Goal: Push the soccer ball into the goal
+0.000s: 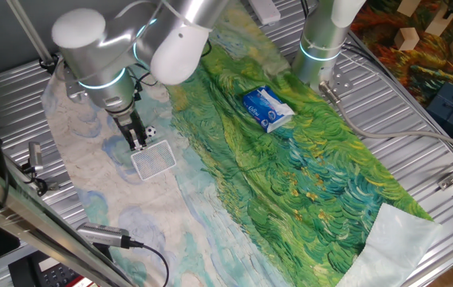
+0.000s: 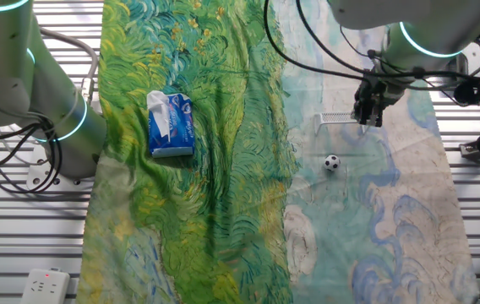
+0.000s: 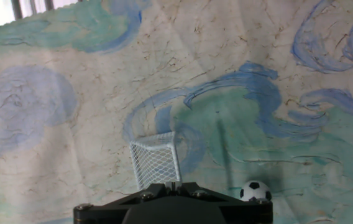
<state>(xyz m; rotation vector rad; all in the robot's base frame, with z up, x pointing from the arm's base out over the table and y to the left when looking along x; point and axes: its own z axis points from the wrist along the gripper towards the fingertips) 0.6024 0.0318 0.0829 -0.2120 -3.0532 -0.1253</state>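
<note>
Well, the gripper (image 1: 137, 143) hovered low beside the mesh goal (image 1: 153, 159), its fingers looking pressed together with nothing between them, and the soccer ball (image 2: 331, 163) sat loose nearby, so it needed to get behind that ball and nudge gently goalward

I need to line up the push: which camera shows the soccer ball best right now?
The other fixed view: the soccer ball sits unobstructed on the cloth, clearly apart from the goal and gripper. In one fixed view the ball is tiny beside the gripper. The hand view shows it close but at the bottom edge.
</note>
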